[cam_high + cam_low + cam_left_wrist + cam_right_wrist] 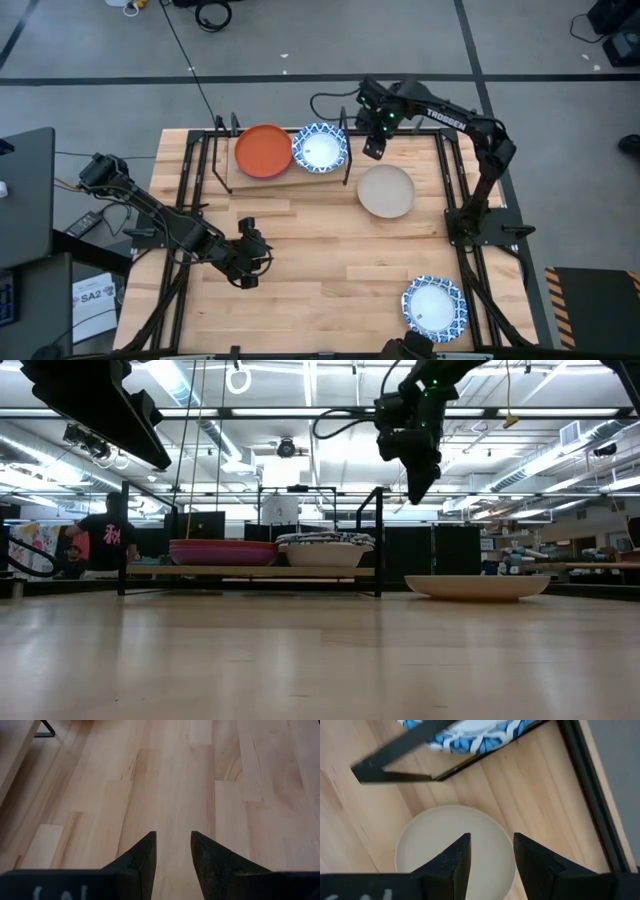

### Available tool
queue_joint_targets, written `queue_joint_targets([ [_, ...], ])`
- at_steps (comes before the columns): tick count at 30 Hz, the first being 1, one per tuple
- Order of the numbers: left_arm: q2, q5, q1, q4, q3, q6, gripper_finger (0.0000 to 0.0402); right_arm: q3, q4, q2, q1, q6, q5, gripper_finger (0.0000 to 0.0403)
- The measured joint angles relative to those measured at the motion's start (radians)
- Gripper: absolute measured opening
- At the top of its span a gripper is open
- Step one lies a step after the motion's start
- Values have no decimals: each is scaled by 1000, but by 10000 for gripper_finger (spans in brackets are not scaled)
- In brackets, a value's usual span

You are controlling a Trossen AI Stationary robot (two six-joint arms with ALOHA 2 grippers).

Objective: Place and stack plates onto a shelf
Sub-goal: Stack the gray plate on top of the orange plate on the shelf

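Note:
The shelf (290, 172) stands at the table's far side, a wooden plank in a black frame. On it an orange plate (263, 151) tops a stack (222, 550), and beside it a blue-and-white plate (320, 147) tops another stack (323, 550). A beige plate (386, 191) lies flat on the table to the right of the shelf, also seen as the beige plate (455, 845). Another blue-and-white plate (434, 306) lies at the near right corner. My right gripper (375, 140) hangs open in the air (418, 480) above the gap between shelf and beige plate. My left gripper (245, 262) is open over bare table (172, 837).
The shelf's black posts (347, 150) stand upright at its right end, close to my right gripper, and a frame bar (410, 745) crosses the right wrist view. Bare wooden table (330, 270) spreads between the two arms. A person (100, 540) is in the room beyond.

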Motion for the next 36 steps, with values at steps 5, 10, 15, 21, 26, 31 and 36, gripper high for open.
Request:
queue_joint_targets([
  [5, 0, 0, 0, 1, 0, 0, 128, -91, 15, -68, -9, -15, 0, 154],
  [10, 0, 0, 0, 1, 0, 0, 128, -247, 124, -204, -29, -15, 0, 154],
  [15, 0, 0, 0, 1, 0, 1, 128, -453, 244, -360, -62, -7, 5, 154],
  [21, 0, 0, 0, 0, 0, 11, 128, -689, 370, -493, -115, 45, 54, 154],
  [26, 0, 0, 0, 1, 0, 11, 128, -854, 487, -527, -155, 49, 53, 154],
  [31, 0, 0, 0, 1, 0, 10, 128, -962, 598, -509, -192, 49, 53, 154],
  [36, 0, 0, 0, 0, 0, 9, 128, -1005, 648, -481, -220, 69, 52, 154],
])
